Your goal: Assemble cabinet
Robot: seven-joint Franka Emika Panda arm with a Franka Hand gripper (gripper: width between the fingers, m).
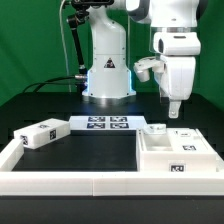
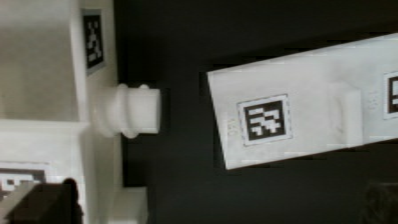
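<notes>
The white boxy cabinet body (image 1: 176, 156), with open compartments and a tag on its front, lies at the exterior view's right. A small tagged white block (image 1: 157, 128) sits at its far corner. A longer tagged white block (image 1: 44, 133) lies at the exterior view's left. My gripper (image 1: 174, 109) hangs above the cabinet body's far edge, apart from it. In the wrist view a white tagged part (image 2: 39, 100) with a round knob (image 2: 134, 108) shows below. My gripper (image 2: 214, 206) is open there, with dark fingertips (image 2: 43, 200) far apart and nothing between them.
The marker board (image 1: 105, 124) lies flat in front of the robot base (image 1: 106, 70). A low white border rail (image 1: 60, 181) runs along the front and the left side. The table is black.
</notes>
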